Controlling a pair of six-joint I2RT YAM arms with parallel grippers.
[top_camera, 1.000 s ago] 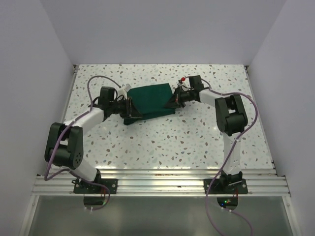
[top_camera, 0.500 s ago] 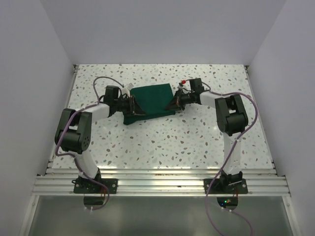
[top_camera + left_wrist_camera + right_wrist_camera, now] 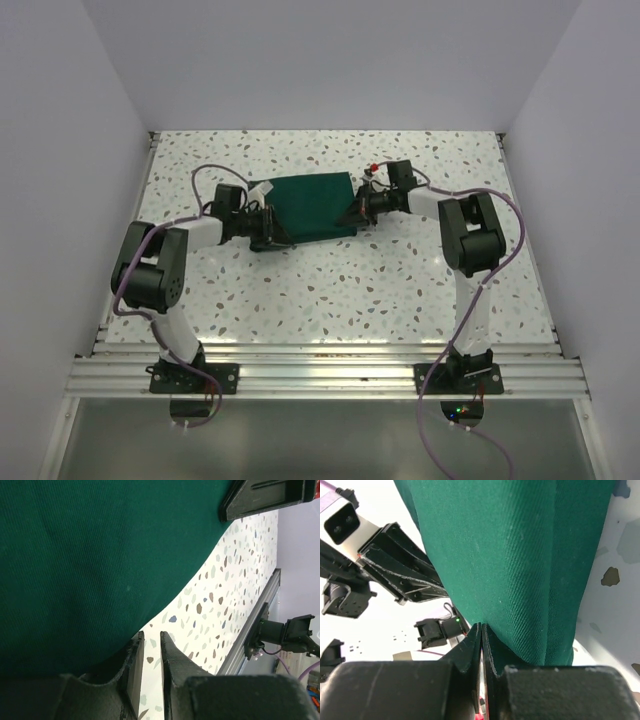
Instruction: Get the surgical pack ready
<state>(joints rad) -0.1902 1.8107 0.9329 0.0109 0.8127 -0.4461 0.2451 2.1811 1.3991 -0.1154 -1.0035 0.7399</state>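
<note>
Drape (image 3: 312,205) dark green, plain; table (image 3: 350,290) white with grey-brown speckles; walls (image 3: 330,60) pale grey

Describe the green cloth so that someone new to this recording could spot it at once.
On the speckled white table, look to the far middle. The dark green cloth lies folded there, the right end effector pinching its right edge, the left end effector at its left edge. It is the only green, soft thing among black-and-white hardware.

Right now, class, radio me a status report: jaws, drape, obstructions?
Right jaws shut on drape edge. Left jaws narrowly apart, nothing between, at opposite edge. Drape lies folded on table. Nothing seen blocking.
</note>
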